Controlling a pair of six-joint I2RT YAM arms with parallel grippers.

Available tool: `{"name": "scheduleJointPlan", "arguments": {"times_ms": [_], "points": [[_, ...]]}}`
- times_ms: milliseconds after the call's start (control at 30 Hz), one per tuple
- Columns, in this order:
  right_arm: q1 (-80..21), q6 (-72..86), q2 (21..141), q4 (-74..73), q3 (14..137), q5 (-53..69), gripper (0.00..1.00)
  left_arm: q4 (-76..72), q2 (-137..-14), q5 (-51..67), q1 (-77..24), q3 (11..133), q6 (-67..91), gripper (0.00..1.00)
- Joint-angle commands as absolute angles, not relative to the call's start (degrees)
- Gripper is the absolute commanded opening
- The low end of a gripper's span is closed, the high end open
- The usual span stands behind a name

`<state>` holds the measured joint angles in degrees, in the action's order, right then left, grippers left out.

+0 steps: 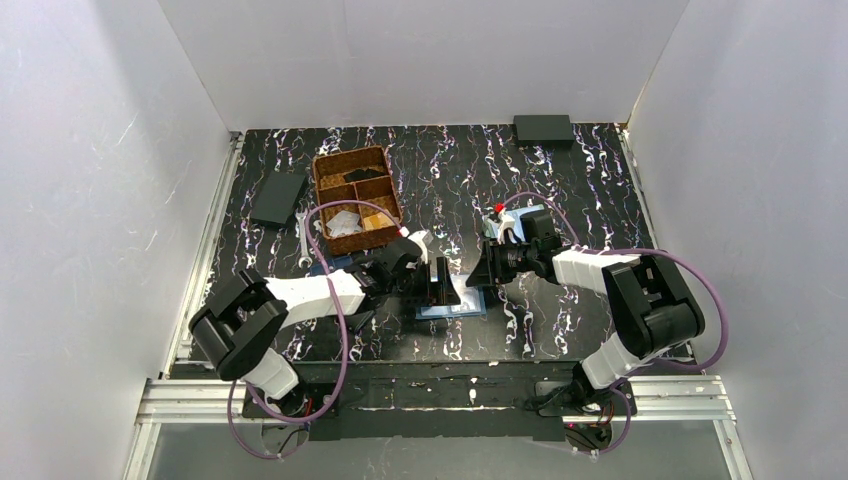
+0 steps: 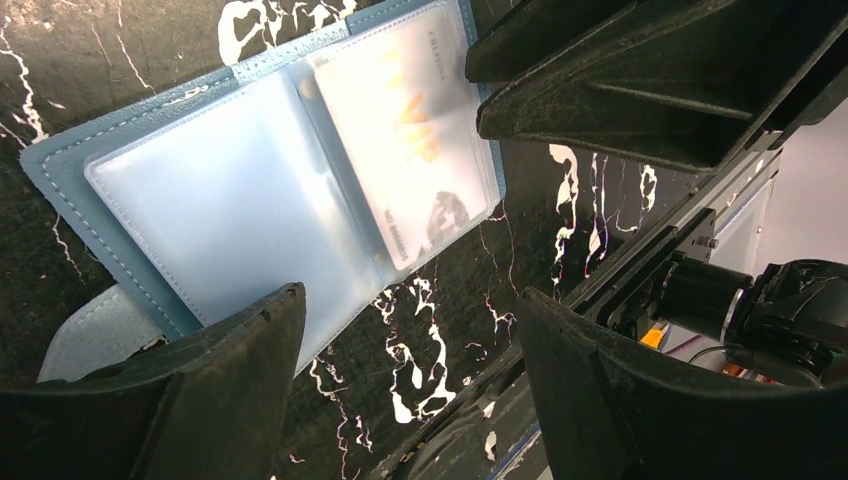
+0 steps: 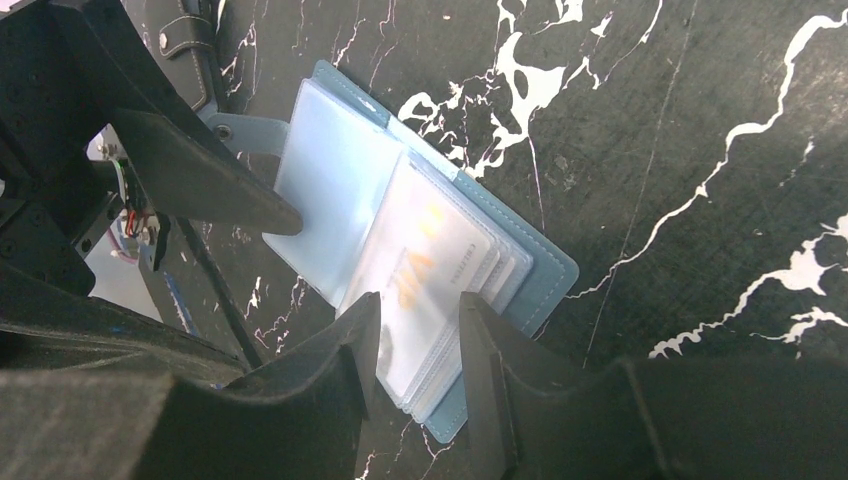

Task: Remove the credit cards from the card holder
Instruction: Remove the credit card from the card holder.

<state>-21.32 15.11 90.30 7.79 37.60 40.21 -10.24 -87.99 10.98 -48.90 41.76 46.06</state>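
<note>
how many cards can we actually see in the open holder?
1: a VIP-marked credit card in one sleeve of the open card holder. The facing sleeve looks empty; more may hide in sleeves stacked underneath.

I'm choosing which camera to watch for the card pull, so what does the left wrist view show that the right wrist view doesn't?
Only the left wrist view shows the empty sleeve uncovered and a dark print on the credit card. Only the right wrist view shows extra sleeves fanned under that card and a black wallet. Both show the open blue card holder and the card's orange lettering.
</note>
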Motion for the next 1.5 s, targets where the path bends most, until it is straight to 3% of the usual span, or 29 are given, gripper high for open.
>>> {"name": "scheduleJointPlan", "arguments": {"times_ms": [0,433,633,867,1467], "points": [[-21.0,15.6,90.9,9.8,37.7,39.6,0.43,-10.5,-89.1,11.1,-49.2,44.0,45.1,0.75],[-21.0,18.1,92.5,12.1,37.1,42.0,0.43,-10.8,-93.9,11.5,-49.3,45.4,44.9,0.76],[-21.0,21.8,91.7,16.8,36.0,46.9,0.37,-11.0,-96.6,12.5,-49.3,46.5,44.9,0.76],[-19.6,19.3,88.6,13.8,35.3,39.1,0.38,-11.0,-97.2,11.6,-49.4,46.2,45.7,0.77],[-19.6,21.5,92.6,14.9,35.7,42.0,0.38,-11.0,-97.5,11.8,-49.4,46.5,46.0,0.77]]}}
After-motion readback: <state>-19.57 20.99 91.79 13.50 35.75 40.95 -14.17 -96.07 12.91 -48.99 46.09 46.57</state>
